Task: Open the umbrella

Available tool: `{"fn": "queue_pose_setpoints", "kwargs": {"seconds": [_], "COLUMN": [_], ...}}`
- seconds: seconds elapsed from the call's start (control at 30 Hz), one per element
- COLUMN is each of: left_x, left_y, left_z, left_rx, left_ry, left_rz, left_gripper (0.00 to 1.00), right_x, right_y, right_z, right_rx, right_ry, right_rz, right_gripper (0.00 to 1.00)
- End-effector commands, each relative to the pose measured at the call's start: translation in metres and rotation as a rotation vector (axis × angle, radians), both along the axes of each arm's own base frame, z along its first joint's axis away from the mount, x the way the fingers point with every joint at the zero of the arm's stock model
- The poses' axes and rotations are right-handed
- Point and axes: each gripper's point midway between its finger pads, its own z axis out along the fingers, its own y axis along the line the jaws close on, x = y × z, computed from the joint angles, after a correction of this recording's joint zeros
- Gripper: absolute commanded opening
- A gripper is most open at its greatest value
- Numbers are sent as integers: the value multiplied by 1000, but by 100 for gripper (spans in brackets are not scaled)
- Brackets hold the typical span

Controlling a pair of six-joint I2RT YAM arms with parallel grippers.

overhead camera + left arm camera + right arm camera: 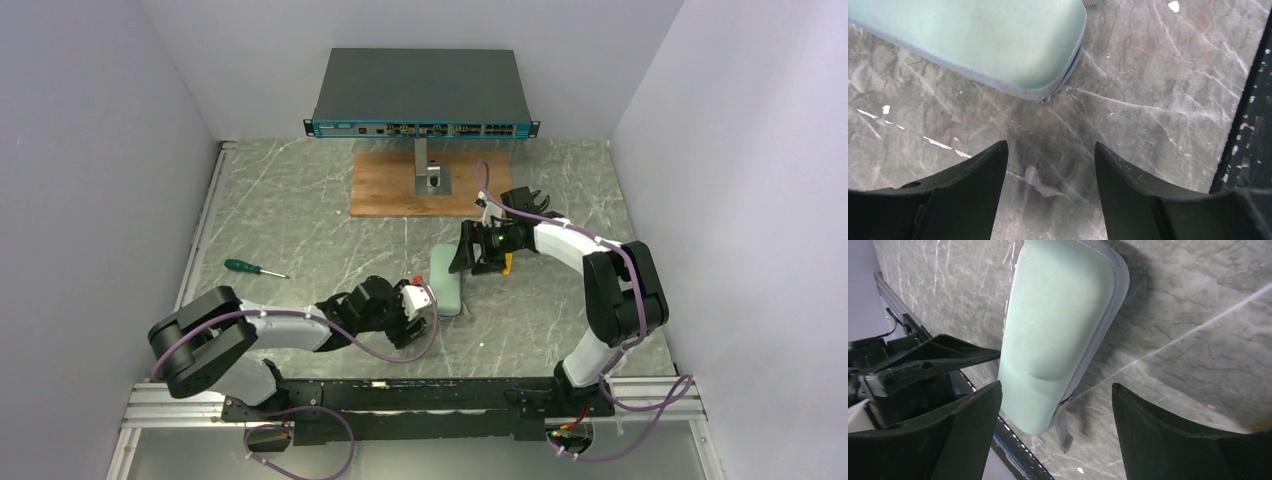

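No umbrella shows in any view. A pale grey-green oval zipped case [446, 280] lies closed on the marble table between the two grippers. My left gripper [415, 315] is open and empty, low over the table just near and left of the case's near end. In the left wrist view the case [998, 40] lies ahead of the open gripper [1050, 147], apart from it. My right gripper [465, 262] is open and empty at the case's far end. In the right wrist view the case [1058, 330] with its grey pull tab [1063, 427] lies ahead of the gripper [1057, 387].
A network switch [420, 95] stands at the back wall. In front of it is a wooden board [400, 190] with a metal stand [428, 170]. A green-handled screwdriver [250, 267] lies at the left. A black rail [400, 400] runs along the near edge.
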Motion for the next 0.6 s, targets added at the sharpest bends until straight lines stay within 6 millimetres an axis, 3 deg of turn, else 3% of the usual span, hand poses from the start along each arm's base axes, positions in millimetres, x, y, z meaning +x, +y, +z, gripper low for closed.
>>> {"fn": "queue_pose_setpoints", "kwargs": {"seconds": [0.0,0.2,0.3,0.47,0.57], "left_x": [18,29,33,34,28], "left_y": [-27,-45,-53,-55,-52], "left_z": [22,23,22,15,14], "left_rx": [-81,-90,-92,-72,-64], "left_ry": [-53,-64,-51,-50,-59], "left_rz": [16,8,5,-2,-36], "left_gripper": [68,59,50,33,28], "right_x": [7,10,9,8,8], "right_y": [14,16,15,14,11], "right_z": [1,-16,-26,-35,-41], "right_rx": [55,44,31,20,-1], "right_ry": [40,68,93,95,90], "right_rz": [-23,-9,2,8,21], "right_gripper": [80,66,55,49,39]}}
